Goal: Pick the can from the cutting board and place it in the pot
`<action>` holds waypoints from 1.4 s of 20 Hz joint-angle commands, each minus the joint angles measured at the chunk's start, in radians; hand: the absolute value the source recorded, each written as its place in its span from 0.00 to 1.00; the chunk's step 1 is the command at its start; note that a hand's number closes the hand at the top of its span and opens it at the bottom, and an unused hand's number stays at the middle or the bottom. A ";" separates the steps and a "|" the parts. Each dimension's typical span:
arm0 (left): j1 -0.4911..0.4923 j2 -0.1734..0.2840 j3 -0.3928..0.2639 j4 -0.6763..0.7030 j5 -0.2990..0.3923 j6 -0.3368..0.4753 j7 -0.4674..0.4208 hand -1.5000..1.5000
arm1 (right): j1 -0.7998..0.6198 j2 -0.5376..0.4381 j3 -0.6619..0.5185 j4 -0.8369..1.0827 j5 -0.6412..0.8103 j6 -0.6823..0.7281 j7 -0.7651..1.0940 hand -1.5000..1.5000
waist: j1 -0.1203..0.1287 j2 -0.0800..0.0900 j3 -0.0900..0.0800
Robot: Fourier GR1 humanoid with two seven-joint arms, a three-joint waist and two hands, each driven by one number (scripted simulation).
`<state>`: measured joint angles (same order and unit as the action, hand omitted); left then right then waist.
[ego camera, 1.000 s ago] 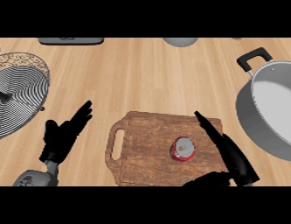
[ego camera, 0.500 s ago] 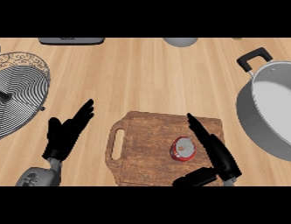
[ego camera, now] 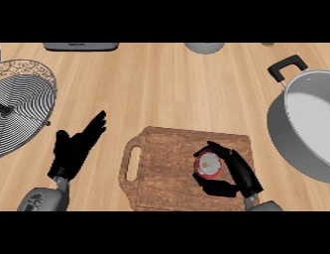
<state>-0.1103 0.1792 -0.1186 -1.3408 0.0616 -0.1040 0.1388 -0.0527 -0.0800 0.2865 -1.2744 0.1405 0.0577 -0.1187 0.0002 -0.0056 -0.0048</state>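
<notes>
Pale wooden counter (ego camera: 167, 89). Large grey steel pot (ego camera: 315, 124) waits at right, open. Brown wooden cutting board (ego camera: 171, 171) carries the small red-rimmed can (ego camera: 208, 164), standing upright. Right robot hand (ego camera: 233, 173) curls round the can for lifting. Left robot hand (ego camera: 76, 146) rests open, left of the board.

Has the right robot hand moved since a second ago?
Yes. The right robot hand moved left across the cutting board and now curls round the can.

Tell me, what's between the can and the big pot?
In the head view, the right hand curls round the can. Past it come board edge and bare counter, then the pot.
</notes>
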 commanded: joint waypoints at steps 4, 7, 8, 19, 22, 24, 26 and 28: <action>-0.003 -0.003 0.029 0.023 -0.014 -0.022 -0.017 0.50 | -0.001 0.077 -0.005 0.131 -0.014 0.014 -0.128 1.00 | 0.000 0.006 0.005; 0.024 -0.037 -0.003 -0.036 -0.032 0.000 0.033 0.50 | 0.049 0.079 0.058 0.067 -0.047 -0.061 -0.148 1.00 | 0.000 0.005 0.005; 0.095 0.008 0.021 -0.103 0.006 -0.055 0.019 0.50 | 0.011 0.079 0.016 0.175 0.014 -0.058 -0.275 1.00 | 0.004 0.005 0.005; 0.082 -0.014 0.038 -0.064 -0.004 0.005 -0.012 0.50 | 0.393 -0.404 -0.680 0.204 -0.355 0.049 -0.620 1.00 | -0.060 0.002 0.008; 0.052 -0.006 0.038 -0.027 0.005 -0.030 -0.011 0.50 | 0.442 -0.436 -0.763 0.317 -0.414 0.145 -0.729 1.00 | -0.029 0.005 0.006; 0.058 -0.008 0.027 -0.036 -0.012 -0.026 -0.001 0.50 | 0.415 -0.476 -0.788 0.407 -0.373 0.121 -0.771 1.00 | -0.012 0.005 0.006; 0.054 -0.061 -0.012 -0.056 -0.061 0.026 -0.008 0.50 | 0.437 -0.447 -0.773 0.358 -0.331 0.065 -0.776 1.00 | -0.008 0.005 0.005; 0.061 -0.023 0.025 -0.062 -0.018 -0.031 0.007 0.50 | 0.447 -0.463 -0.802 0.345 -0.331 0.055 -0.775 1.00 | -0.005 0.005 0.005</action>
<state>-0.0483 0.1627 -0.0906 -1.3964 0.0465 -0.1208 0.1403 0.3711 -0.5306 -0.4767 -0.9458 -0.2158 0.1446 -0.8477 -0.0186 -0.0020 0.0004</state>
